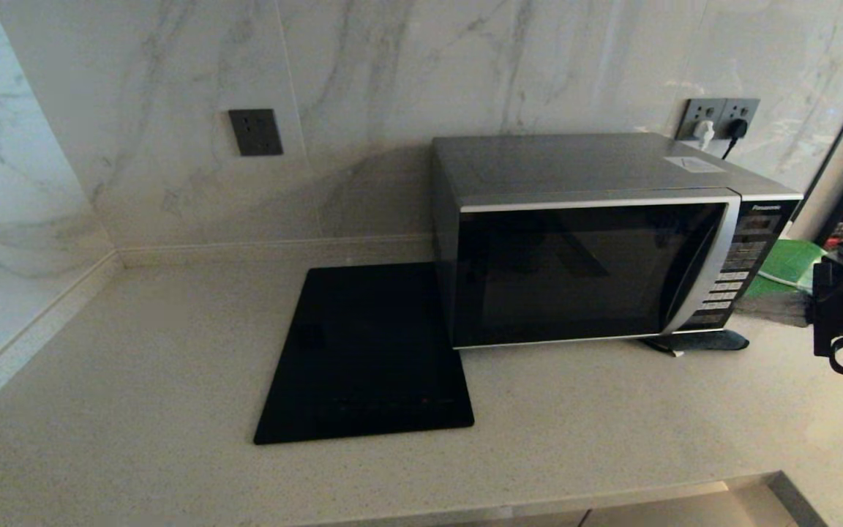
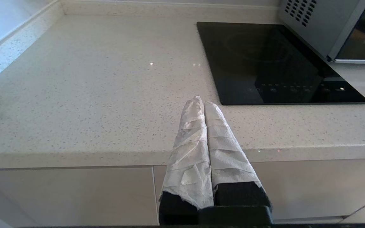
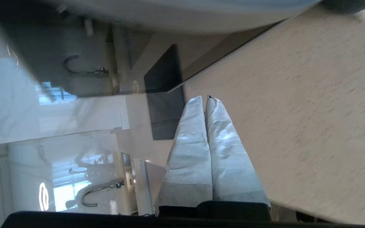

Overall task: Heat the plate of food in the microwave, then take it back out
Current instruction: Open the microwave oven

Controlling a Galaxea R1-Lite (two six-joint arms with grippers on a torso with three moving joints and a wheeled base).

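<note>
Left gripper (image 2: 204, 103), 2 white-wrapped fingers pressed together, empty, hangs before the counter edge. Beyond it lies the speckled beige stone countertop (image 2: 106, 95), then the flat black glass cooktop (image 2: 274, 63). Right gripper (image 3: 203, 98), fingers likewise closed on nothing, hovers over the countertop beside the boxy silver-grey microwave (image 1: 597, 249), door closed. Past the microwave, a green tray (image 1: 791, 263) edge. Plate of food not visible.

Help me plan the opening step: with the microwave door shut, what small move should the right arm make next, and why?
Probably swing the right gripper, shut and empty, in from the microwave's right toward the curved handle. The dark door is closed and no plate shows, so opening it likely comes first. The left gripper stays parked.
</note>
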